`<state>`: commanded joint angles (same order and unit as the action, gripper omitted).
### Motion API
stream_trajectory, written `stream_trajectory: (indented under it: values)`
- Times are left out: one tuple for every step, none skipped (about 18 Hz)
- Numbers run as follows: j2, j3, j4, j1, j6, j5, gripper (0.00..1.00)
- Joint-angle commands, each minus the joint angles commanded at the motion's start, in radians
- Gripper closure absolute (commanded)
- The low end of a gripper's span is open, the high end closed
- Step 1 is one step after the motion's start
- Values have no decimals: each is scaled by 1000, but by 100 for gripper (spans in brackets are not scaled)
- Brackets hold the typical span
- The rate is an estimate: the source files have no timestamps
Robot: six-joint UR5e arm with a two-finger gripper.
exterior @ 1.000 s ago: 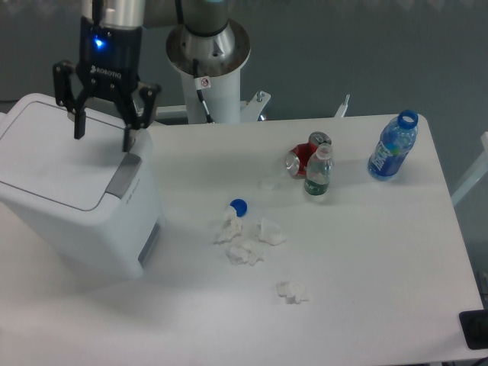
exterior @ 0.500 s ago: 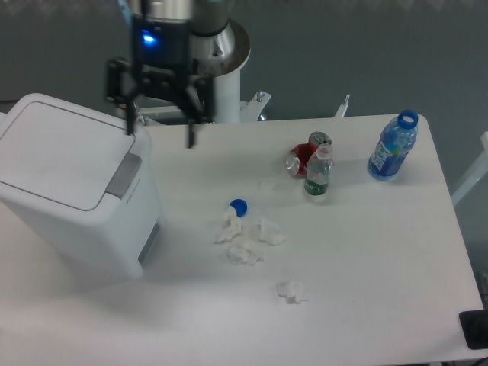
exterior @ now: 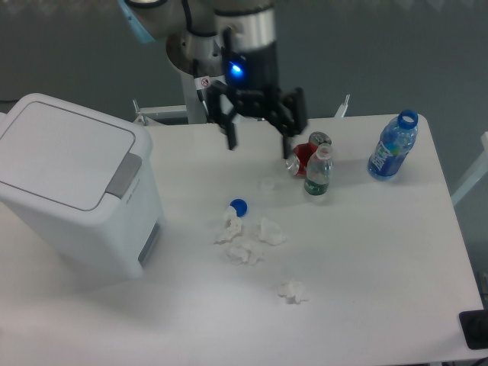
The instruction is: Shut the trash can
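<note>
The trash can [exterior: 76,187] is a large white boxy bin at the left of the table. Its flat lid lies down flush on top, and the grey latch strip [exterior: 123,174] shows at the lid's right edge. My gripper [exterior: 259,145] hangs open above the middle back of the table, well to the right of the bin, with nothing between its fingers. One fingertip [exterior: 287,147] is high above a crushed red soda can [exterior: 305,156].
A small clear bottle [exterior: 318,173] stands beside the red can. A blue bottle [exterior: 393,146] stands at the back right. A blue cap [exterior: 239,206] and several crumpled white tissues [exterior: 248,240] lie mid-table. The arm's white base post [exterior: 200,84] rises behind the table.
My gripper has swung right, from over the trash can's lid edge to above the table's middle. The lid has stayed down throughout.
</note>
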<state>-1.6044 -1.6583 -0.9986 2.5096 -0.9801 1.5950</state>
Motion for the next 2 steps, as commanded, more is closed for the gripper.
stream_trajectory:
  values:
    - [-5, 2, 2, -2, -3, 9, 0]
    - [-8, 2, 2, 0, -3, 10, 0]
